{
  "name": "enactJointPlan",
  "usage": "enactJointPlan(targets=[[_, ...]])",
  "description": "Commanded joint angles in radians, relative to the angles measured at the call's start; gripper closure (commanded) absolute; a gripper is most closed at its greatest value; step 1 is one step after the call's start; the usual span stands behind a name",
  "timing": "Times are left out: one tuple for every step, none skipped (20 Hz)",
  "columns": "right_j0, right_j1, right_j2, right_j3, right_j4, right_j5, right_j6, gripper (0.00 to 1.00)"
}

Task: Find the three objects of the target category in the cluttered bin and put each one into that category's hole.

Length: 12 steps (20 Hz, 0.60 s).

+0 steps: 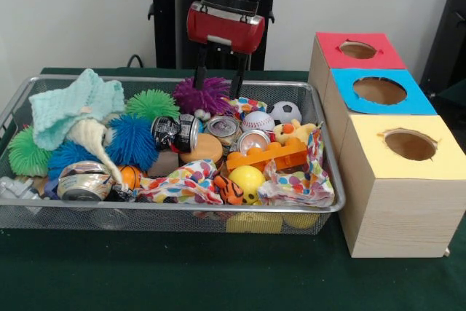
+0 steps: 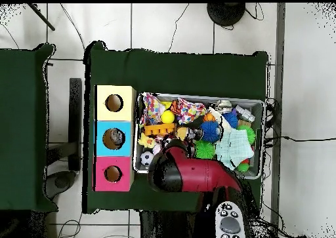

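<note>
A: Front view — gripper [image 1: 219, 79] open, empty, hanging over purple puff ball [image 1: 203, 95] at wire bin [image 1: 145, 213] twelve o'clock.

B: Overhead — fingers hidden under red arm [image 2: 197, 175].

A: Cans?

B: Silvery tops, printed sides: can [image 1: 83, 180] at eight o'clock, black-printed can [image 1: 175, 133] and third can [image 1: 224, 128] near centre. Blue-topped hole [image 1: 380, 90] at three o'clock.

Front view: the bin [image 1: 164, 209] sits on the desk [image 1: 145, 274] at nine o'clock of three boxes; the hole [image 1: 379, 90] is in the middle box. The pincer [image 1: 218, 78] hangs over the bin's twelve o'clock rim.
</note>
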Motion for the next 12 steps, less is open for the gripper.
enactJointPlan(targets=[[-0.070, -0.027, 0.092, -0.014, 0.034, 0.402, -0.067, 0.00], [-0.065, -0.008, 0.087, -0.029, 0.032, 0.397, -0.060, 0.00], [-0.057, 0.018, 0.084, -0.051, 0.030, 0.379, -0.045, 0.00], [-0.051, 0.055, 0.083, -0.082, 0.024, 0.364, -0.036, 0.00], [-0.044, 0.084, 0.082, -0.105, 0.015, 0.346, -0.025, 0.00], [-0.045, 0.113, 0.088, -0.123, 0.008, 0.329, -0.016, 0.00], [-0.043, 0.125, 0.091, -0.131, 0.002, 0.319, -0.007, 0.00], [-0.036, 0.141, 0.090, -0.148, -0.003, 0.316, 0.002, 0.00], [-0.032, 0.149, 0.090, -0.158, -0.006, 0.314, 0.009, 0.00], [-0.031, 0.164, 0.094, -0.175, -0.010, 0.310, 0.009, 0.00], [-0.035, 0.174, 0.101, -0.186, -0.013, 0.305, 0.006, 0.00], [-0.040, 0.183, 0.109, -0.197, -0.017, 0.306, -0.004, 0.00]])
